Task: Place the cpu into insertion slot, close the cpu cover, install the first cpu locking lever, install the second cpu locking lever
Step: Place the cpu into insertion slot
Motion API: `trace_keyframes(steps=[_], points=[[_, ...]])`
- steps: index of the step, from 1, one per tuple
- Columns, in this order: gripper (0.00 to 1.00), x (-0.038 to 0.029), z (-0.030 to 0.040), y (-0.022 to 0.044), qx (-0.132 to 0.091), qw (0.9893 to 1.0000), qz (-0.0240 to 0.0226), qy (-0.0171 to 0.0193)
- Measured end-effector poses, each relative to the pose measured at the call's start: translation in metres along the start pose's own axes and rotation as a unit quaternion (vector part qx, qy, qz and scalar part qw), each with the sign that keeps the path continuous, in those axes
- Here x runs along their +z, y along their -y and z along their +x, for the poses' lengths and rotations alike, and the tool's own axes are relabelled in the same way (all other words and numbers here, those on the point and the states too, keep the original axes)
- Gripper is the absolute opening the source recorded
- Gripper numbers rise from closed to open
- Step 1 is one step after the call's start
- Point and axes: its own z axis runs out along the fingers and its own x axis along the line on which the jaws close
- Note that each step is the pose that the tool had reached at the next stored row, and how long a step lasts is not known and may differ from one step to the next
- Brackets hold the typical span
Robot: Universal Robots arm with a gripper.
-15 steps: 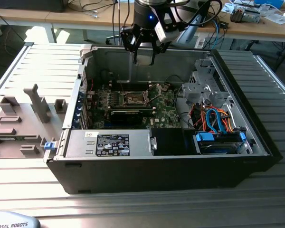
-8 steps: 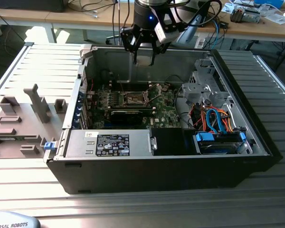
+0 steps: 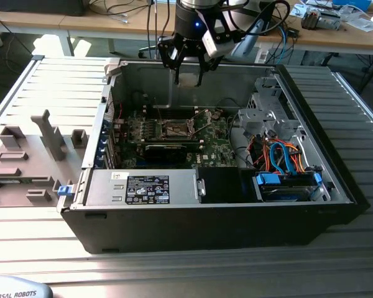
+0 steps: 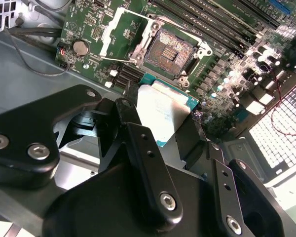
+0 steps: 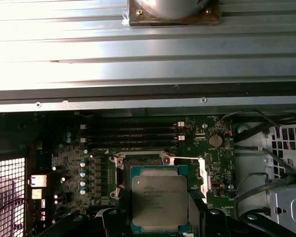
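Note:
My gripper point(image 3: 188, 77) hangs over the far wall of the open computer case point(image 3: 336, 180), shut on the cpu point(image 3: 188, 80), a small pale square between its black fingers. In the second wrist view the cpu's pale underside point(image 4: 163, 111) faces the camera, held at its two sides. The first wrist view shows its silver-grey top point(image 5: 159, 200). The insertion slot point(image 4: 170, 52) on the green motherboard lies bare, below and in front of the cpu. Beside it the cpu cover point(image 4: 123, 34) stands swung open. A thin locking lever point(image 3: 203, 123) is raised next to the slot point(image 3: 174, 129).
A labelled power supply box point(image 3: 143, 189) sits at the case's near side. At the exterior view's right is a drive cage with blue and orange cables point(image 3: 286, 161). Grey fixtures point(image 3: 25, 161) stand outside the case at the left. Memory slots point(image 5: 133, 133) run beside the slot.

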Motion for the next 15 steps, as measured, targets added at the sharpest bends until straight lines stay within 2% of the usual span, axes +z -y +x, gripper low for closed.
trace_keyframes(steps=[15], points=[[0.54,0.0029,-0.0001,0.0005,0.0,1.0,0.0,0.0]])
